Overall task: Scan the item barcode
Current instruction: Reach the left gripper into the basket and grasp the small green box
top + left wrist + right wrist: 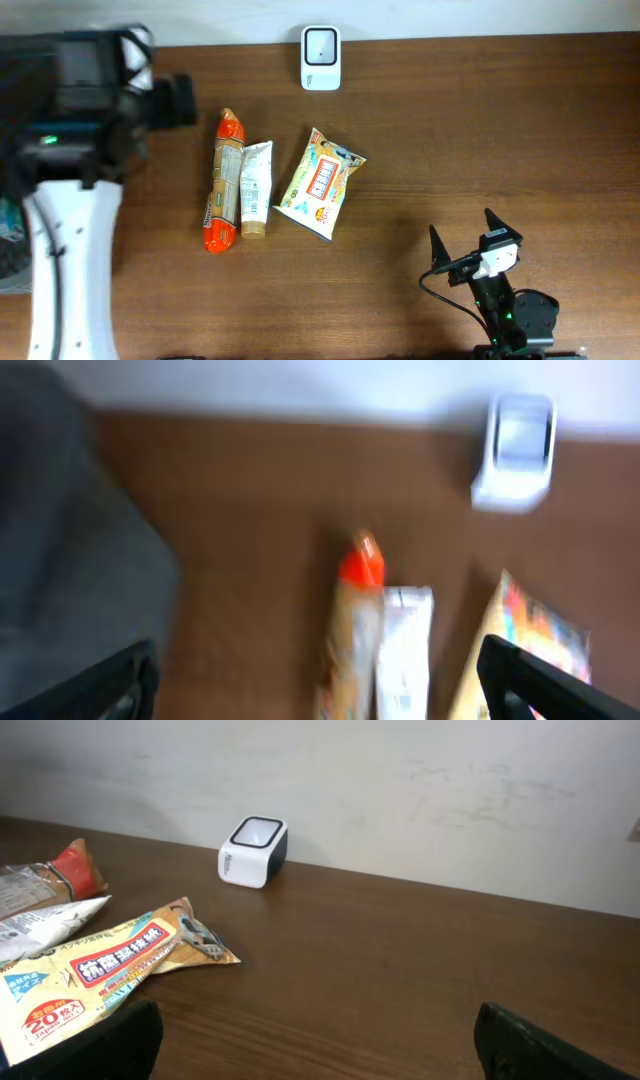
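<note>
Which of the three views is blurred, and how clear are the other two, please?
Left wrist view: blurred throughout, the white scanner and orange-ended packet smeared. Overhead view: sharp and evenly lit, the white tube crisp. Right wrist view: sharp, with large print on the yellow packet legible.

table (pixel 500 130): brown wood, smooth, low sheen | scanner (pixel 321 57): white plastic, glossy | yellow packet (pixel 320 183): crinkled glossy film
</note>
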Controlling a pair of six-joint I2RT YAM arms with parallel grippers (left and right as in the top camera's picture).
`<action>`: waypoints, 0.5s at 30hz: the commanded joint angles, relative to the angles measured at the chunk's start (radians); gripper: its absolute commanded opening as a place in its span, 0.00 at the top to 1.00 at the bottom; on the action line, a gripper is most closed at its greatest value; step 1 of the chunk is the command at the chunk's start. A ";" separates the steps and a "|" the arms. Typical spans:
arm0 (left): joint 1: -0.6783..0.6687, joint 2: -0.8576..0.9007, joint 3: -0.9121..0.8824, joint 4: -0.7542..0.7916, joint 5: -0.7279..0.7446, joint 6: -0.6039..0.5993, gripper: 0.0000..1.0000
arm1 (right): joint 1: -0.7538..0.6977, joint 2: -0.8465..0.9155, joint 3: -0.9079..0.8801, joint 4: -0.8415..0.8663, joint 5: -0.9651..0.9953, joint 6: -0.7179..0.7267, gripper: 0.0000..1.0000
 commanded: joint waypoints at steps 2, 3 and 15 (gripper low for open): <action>0.184 -0.011 0.190 -0.005 -0.007 0.021 0.01 | -0.006 -0.007 -0.007 -0.001 -0.002 0.004 0.01; 0.237 -0.011 0.190 -0.006 -0.007 0.021 0.01 | -0.006 -0.007 -0.007 -0.001 -0.002 0.004 0.01; 0.488 0.019 0.220 0.088 -0.132 0.073 0.01 | -0.006 -0.007 -0.007 -0.001 -0.002 0.004 0.01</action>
